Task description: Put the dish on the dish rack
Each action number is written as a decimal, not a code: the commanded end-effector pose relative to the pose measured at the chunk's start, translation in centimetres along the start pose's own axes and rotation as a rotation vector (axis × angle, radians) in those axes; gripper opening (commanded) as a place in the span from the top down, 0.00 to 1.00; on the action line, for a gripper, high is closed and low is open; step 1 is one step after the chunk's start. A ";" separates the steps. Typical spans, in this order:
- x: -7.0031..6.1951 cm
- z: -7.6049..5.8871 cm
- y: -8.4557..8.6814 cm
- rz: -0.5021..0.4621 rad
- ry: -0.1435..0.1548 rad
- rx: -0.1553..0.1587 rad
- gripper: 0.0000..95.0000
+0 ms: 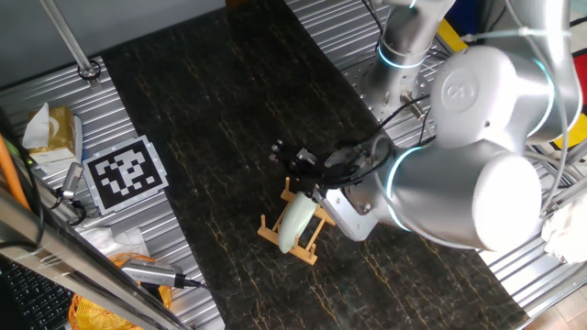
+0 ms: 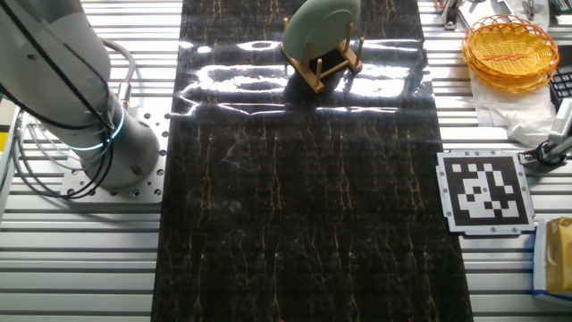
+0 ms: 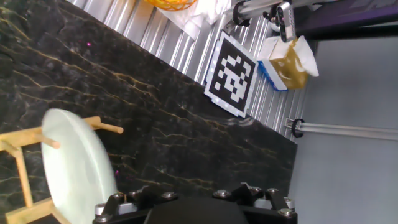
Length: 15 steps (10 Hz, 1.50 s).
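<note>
Nearest you, at the bottom edge of the hand view, sits the gripper (image 3: 199,208); you cannot tell whether its fingers are open or closed. One dish (image 3: 78,165) stands on edge in one rack (image 3: 22,180), lower left, apart from the gripper. In the other fixed view, both stand at the top centre of a dark marbled mat (image 2: 304,206), which lies bare below them. One printed marker (image 2: 484,190) lies on the ribbed metal table (image 2: 71,259), right of the mat.

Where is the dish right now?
The dish stands on edge between the pegs of the dish rack, at the dark mat's far end in the other fixed view.
</note>
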<state>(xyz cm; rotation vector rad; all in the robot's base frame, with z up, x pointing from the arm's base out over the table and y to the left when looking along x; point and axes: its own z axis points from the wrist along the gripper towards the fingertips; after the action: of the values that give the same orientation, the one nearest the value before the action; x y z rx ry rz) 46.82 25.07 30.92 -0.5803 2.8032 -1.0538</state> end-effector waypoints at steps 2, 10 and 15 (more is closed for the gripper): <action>1.0 0.1 -0.5 0.064 -0.018 -0.051 0.60; 6.8 7.8 -10.7 0.201 -0.063 -0.621 1.00; 6.6 11.9 -10.4 0.212 -0.040 -0.765 1.00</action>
<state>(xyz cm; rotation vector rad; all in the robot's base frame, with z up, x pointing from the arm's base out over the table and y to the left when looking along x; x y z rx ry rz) 46.38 8.97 29.73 -0.3331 3.0538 -0.0041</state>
